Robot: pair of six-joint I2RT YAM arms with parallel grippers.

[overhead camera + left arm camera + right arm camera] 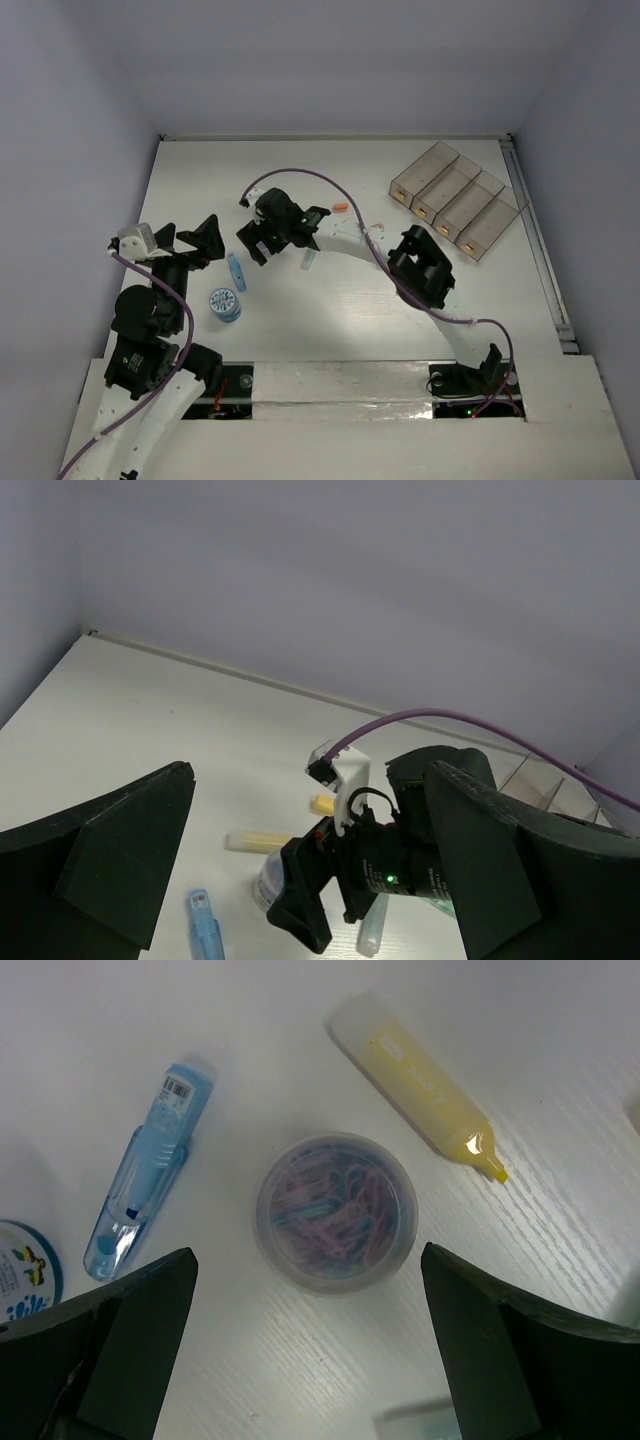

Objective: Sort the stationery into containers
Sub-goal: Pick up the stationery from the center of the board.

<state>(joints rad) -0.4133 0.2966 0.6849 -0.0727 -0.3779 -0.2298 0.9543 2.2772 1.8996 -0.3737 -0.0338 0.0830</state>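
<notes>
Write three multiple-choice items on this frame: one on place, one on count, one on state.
1. What lies below the right gripper? A. clip tub B. stapler C. scissors
2. How many bins are in the row? A. two B. four C. six
3. The right gripper is: A. open B. shut on the tub C. shut, empty

1 A: the wrist view shows the tub centred between its fingers.
2 B: the top view shows four joined bins at upper right.
3 A: the fingers stand wide apart and touch nothing.
</notes>
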